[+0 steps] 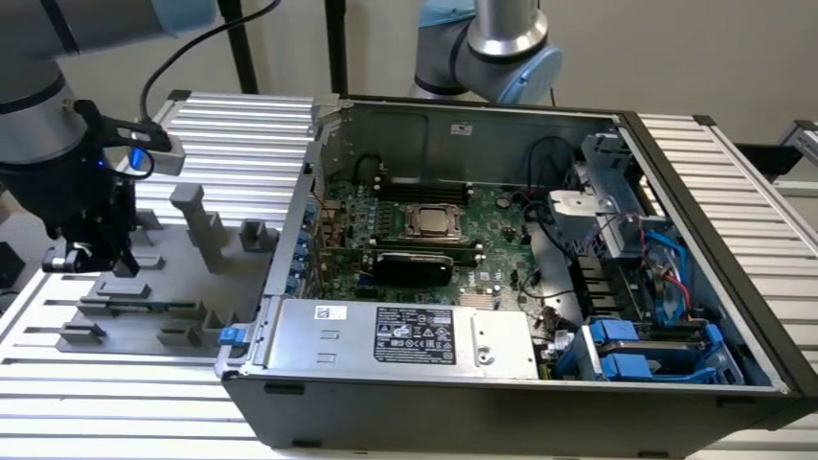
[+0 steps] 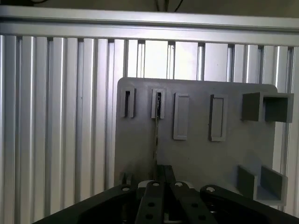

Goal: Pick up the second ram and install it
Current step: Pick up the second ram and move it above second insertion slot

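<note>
Green circuit-board stick, the second ram [image 2: 155, 137]: seated on edge in the grey holder plate [image 2: 201, 154] on the bench [image 1: 128, 383]. Likely light, stiff and fragile; I judge the bare long edges safest, clear of the chips. My fingers [image 2: 152, 203] hover over one end, pressed together and empty.

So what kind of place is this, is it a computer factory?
Probably a robot lab or workshop bench, though I can't be sure. A robot arm hangs over a ribbed metal table, a computer case lies open with its green motherboard showing, and a grey holder plate sits beside it.
</note>
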